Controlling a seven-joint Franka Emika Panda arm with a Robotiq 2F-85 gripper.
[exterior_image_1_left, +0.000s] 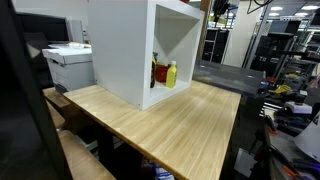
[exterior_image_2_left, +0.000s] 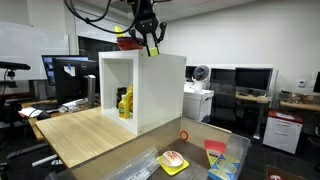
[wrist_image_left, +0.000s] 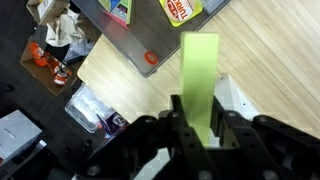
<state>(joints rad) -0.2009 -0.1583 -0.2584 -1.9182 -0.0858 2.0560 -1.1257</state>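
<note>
Wrist view: gripper (wrist_image_left: 199, 118) enters from the bottom edge. The jaws are closed flat against a pale green strip (wrist_image_left: 200, 65), one dark finger on each side. The strip sticks out past the fingertips, lengthwise away from the camera.

Below the strip: the wooden table (wrist_image_left: 130, 85), seen from well above. The white edge at right is probably the top of the white box (wrist_image_left: 236, 100), though the view is too partial to be sure.

A red ring (wrist_image_left: 150, 58) lies inside a grey tray (wrist_image_left: 140, 35), near its corner. Printed packets (wrist_image_left: 178, 8) lie on the tray.

In an exterior view, the gripper (exterior_image_2_left: 150, 42) hangs beside the white box (exterior_image_2_left: 155, 90), about level with its top, near its front edge, with the green strip (exterior_image_2_left: 153, 47) a small bright spot between the fingers. The box is open-fronted and stands on the table (exterior_image_2_left: 80, 135).

Inside the box, in one exterior view: a yellow bottle (exterior_image_1_left: 171, 74), upright, with a red bottle (exterior_image_1_left: 157, 72) just beside it.

Farther back in an exterior view, a white storage unit (exterior_image_1_left: 70, 65) stands behind the table.
</note>
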